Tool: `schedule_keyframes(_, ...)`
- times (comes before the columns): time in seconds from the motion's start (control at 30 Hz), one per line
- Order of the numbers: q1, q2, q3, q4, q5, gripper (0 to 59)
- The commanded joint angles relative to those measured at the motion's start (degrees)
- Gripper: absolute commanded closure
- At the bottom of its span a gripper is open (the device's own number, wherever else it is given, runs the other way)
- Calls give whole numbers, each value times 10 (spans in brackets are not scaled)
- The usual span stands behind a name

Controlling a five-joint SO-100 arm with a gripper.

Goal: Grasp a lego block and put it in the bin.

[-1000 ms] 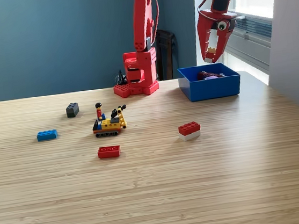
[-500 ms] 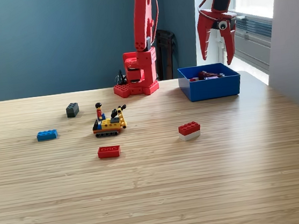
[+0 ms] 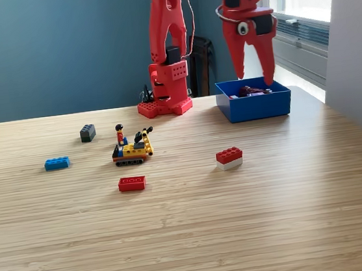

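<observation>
Four loose bricks lie on the worktop (image 3: 256, 225). At its far end, on the exterior view's right, sits the bin (image 3: 254, 105), long axis running left-right. The pincer (image 3: 254, 82) hangs above it, fingers spread, empty, pointing down.

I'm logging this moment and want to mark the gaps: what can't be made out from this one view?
- Contents of the bin: the near wall hides most; only dark reddish tops show.
- Arm above the hand: cut off by the top edge.
- Items behind the arm base: dark, partly hidden by it.
- Figure on the small vehicle: too small for detail.
</observation>
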Motion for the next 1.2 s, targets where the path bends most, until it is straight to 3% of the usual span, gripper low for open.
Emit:
schedule_keyframes(0.03, 207, 52, -113, 25, -63, 266)
schedule_keyframes(0.2, 333, 47, -191, 24, -92, 245)
schedule_keyframes(0.4, 370, 47, -185, 11, -98, 245)
schedule_keyframes(1.2, 399, 47, -4, -33, -101, 269)
